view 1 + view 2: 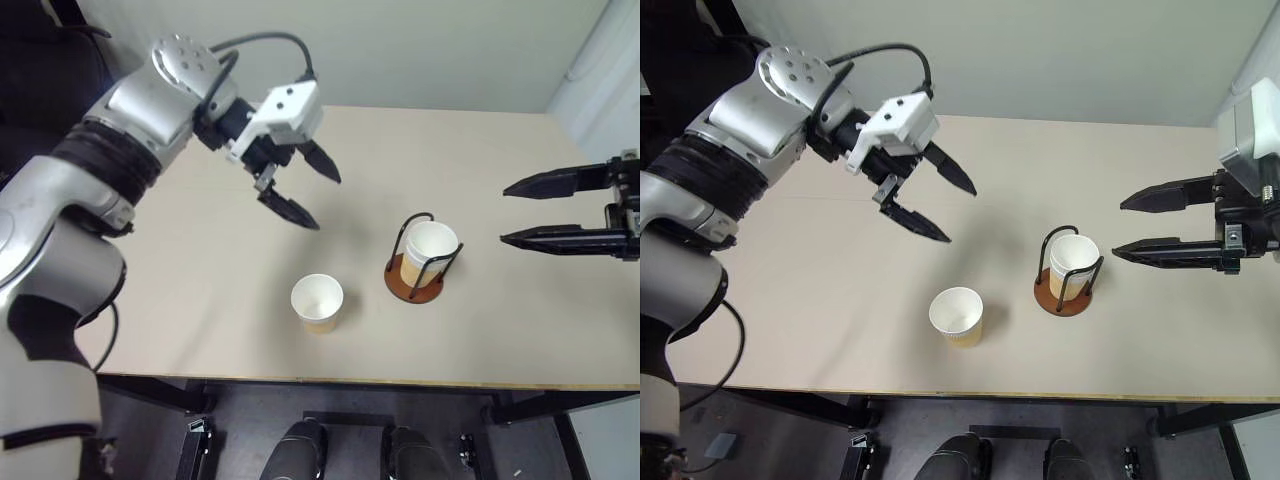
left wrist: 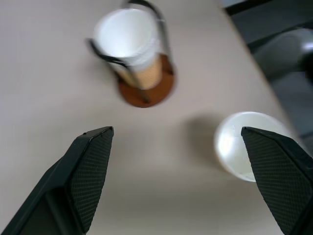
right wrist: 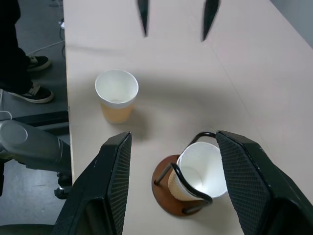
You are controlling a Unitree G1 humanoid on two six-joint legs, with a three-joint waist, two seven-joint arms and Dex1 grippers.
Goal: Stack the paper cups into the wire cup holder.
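one small tapered tan paper cup with a white rolled rim [image 1: 317, 302] stood upright and alone on the pale beige table [image 1: 180, 300], near the table's front edge and about midway along it. just beside it, toward the right edge, stood the wire cup holder with its round reddish-brown base and thin black loops [image 1: 415, 283], already carrying stacked cups [image 1: 428, 250] whose white mouth rose above the wires. the loose cup and the holder were near each other but not touching.

the left gripper [image 1: 305, 188] hung in the air above the table, its two black fingers spread wide and empty, pointing down and toward the right edge. the loose cup lay below it and closer to the front edge, its long axis vertical, mouth up. the right gripper [image 1: 520, 212] hovered level near the right edge, fingers parted and empty, aimed across at the holder, with the holder between it and the loose cup.

judging from this layout, the left gripper was the better placed for the last cup: it would need to drop toward the front edge, close across the cup's wall, and carry it a short way sideways over the holder.
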